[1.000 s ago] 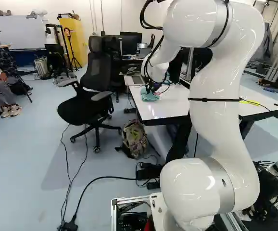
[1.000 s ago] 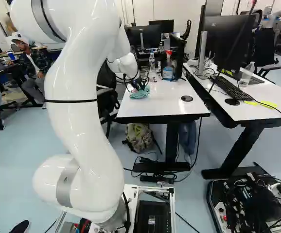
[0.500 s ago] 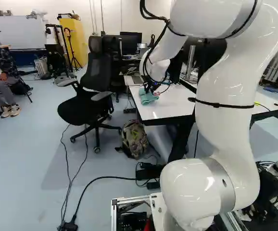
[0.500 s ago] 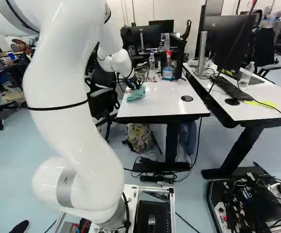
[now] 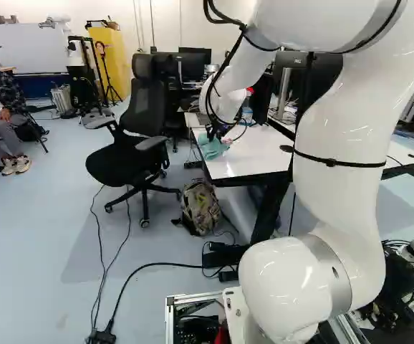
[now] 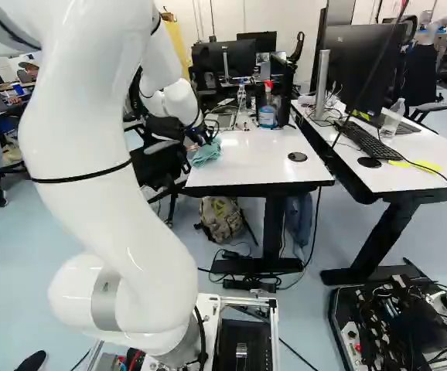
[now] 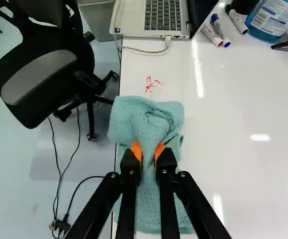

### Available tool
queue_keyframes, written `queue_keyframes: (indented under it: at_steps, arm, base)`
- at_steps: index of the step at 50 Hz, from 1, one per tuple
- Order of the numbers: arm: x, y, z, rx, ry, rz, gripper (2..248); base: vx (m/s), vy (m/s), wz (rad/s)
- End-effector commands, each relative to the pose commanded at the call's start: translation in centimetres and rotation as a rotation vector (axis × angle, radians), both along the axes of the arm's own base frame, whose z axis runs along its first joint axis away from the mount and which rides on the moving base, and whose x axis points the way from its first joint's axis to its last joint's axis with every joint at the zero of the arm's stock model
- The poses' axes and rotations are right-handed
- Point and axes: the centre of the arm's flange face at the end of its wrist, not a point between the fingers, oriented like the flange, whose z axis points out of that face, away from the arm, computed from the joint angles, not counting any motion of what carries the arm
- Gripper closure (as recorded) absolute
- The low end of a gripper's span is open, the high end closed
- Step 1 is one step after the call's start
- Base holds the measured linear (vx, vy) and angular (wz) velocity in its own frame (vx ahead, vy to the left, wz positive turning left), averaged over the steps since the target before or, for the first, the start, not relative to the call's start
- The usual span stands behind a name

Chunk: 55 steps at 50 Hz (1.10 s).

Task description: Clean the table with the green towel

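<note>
Gripper [image 7: 148, 149], black with orange pads, had shifted the clamped green cloth towel [image 7: 146, 117] to the glossy white tabletop's [image 7: 233, 174] edge beneath it. Thin red scribbles [image 7: 149, 86] sat just ahead, so that patch likely still needed wiping.

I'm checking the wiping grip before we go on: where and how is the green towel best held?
Probably by the raised fold along its middle, from above: there the green towel bunches into a narrow ridge that the jaws pinch from two sides, while the rest spreads wider at the edge of the table.
</note>
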Motion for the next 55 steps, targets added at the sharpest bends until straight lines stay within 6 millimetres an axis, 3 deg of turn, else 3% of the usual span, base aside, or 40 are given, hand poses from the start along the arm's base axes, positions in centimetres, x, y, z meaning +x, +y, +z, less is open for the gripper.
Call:
queue_keyframes:
  at_steps: [8,33,55]
  arm:
    - [-0.6,1.1,0.0,0.000,0.002,0.020,202]
    - [-0.4,1.1,0.0,0.000,0.001,0.020,202]
    - [3.2,1.0,-0.2,0.001,-0.015,0.013,202]
  base:
    - [0.000,0.000,0.000]
    - [0.000,0.000,0.000]
    - [0.000,0.000,0.000]
